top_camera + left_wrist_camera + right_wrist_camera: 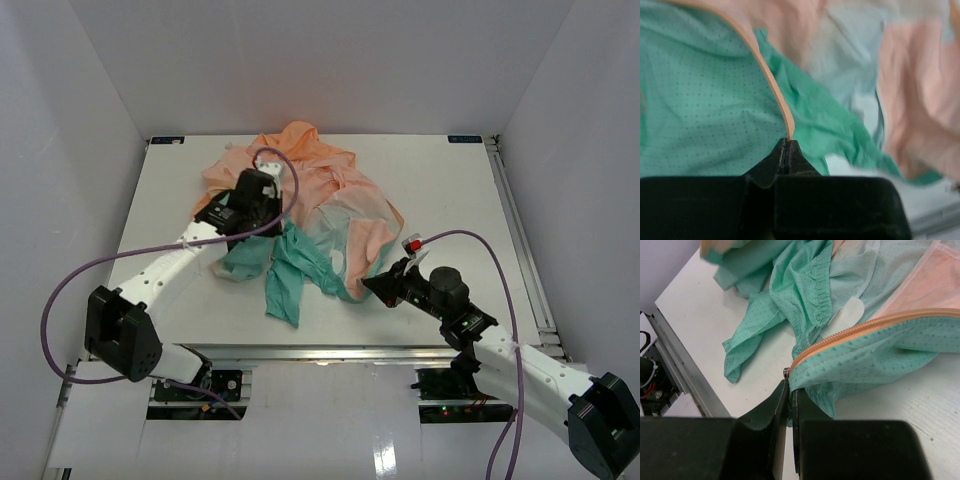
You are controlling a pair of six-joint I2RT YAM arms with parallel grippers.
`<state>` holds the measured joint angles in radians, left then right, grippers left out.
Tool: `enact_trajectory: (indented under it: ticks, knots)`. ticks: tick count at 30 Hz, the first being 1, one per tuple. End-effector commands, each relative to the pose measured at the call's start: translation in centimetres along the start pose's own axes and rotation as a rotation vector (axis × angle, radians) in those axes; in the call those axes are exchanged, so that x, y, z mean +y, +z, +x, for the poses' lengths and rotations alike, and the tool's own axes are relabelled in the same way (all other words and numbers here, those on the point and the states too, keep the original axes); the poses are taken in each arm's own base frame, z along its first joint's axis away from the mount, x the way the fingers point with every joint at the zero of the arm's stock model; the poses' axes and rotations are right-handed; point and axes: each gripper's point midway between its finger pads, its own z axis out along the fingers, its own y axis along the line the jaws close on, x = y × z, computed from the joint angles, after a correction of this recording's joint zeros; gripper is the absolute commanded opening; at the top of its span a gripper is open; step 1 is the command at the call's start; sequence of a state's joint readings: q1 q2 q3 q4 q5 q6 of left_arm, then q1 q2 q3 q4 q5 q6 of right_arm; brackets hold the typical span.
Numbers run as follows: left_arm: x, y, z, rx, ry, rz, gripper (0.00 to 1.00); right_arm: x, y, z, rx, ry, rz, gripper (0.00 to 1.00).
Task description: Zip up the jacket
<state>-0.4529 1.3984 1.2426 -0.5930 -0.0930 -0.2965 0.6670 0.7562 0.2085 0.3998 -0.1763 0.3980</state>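
Note:
The jacket (320, 185) lies crumpled in the middle of the table, peach-orange at the back, teal toward the front. My left gripper (262, 212) is over its left part, shut on an orange zipper edge (775, 92) that runs up from the closed jaws over teal fabric (695, 105). My right gripper (372, 287) is at the jacket's front right corner, shut on the teal hem (870, 375) right at the bottom end of the orange zipper tape (860, 330), where a small metal zipper piece (786, 372) shows.
The white table (450, 190) is walled on three sides, with a metal rail (520, 240) along the right edge. A loose teal sleeve (285, 285) hangs toward the front edge. Purple cables loop from both arms.

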Motion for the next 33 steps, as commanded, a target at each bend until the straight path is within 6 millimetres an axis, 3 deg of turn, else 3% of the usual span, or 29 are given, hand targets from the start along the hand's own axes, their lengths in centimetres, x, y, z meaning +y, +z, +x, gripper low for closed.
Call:
enact_trajectory:
  ticks: [1, 4, 6, 9, 11, 16, 21, 26, 33]
  knots:
    - [-5.0, 0.3, 7.9, 0.136, 0.108, 0.088, 0.00, 0.2, 0.6, -1.7, -0.043, 0.001, 0.006, 0.08]
    - [-7.9, 0.4, 12.1, 0.186, 0.130, 0.210, 0.04, -0.3, 0.9, -1.4, -0.026, 0.006, 0.031, 0.08]
    - [-10.2, -0.2, 14.0, 0.224, 0.146, 0.341, 0.26, -0.7, 1.1, -1.2, -0.018, 0.008, 0.050, 0.08]
    - [-11.4, -1.2, 13.9, 0.212, 0.165, 0.422, 0.50, -1.3, 1.3, -1.0, -0.005, 0.011, 0.076, 0.08]
    - [-11.7, -2.3, 12.4, 0.158, 0.176, 0.441, 0.60, -1.5, 1.4, -0.8, 0.007, 0.014, 0.086, 0.08]
    - [-9.3, -3.2, 9.5, 0.117, 0.172, 0.272, 0.61, -1.9, 1.0, -0.6, 0.015, 0.017, 0.116, 0.08]
    - [-5.1, -3.6, 11.4, 0.301, 0.246, 0.116, 0.62, -1.3, 0.3, -1.3, -0.020, 0.015, 0.094, 0.08]
    - [-1.3, -2.5, 14.8, 0.457, 0.212, 0.181, 0.61, -0.3, 0.3, -2.1, -0.028, 0.008, 0.053, 0.08]
    - [-1.3, -0.4, 17.3, 0.584, 0.240, 0.226, 0.61, 0.3, 0.1, -2.5, -0.039, -0.001, 0.026, 0.08]
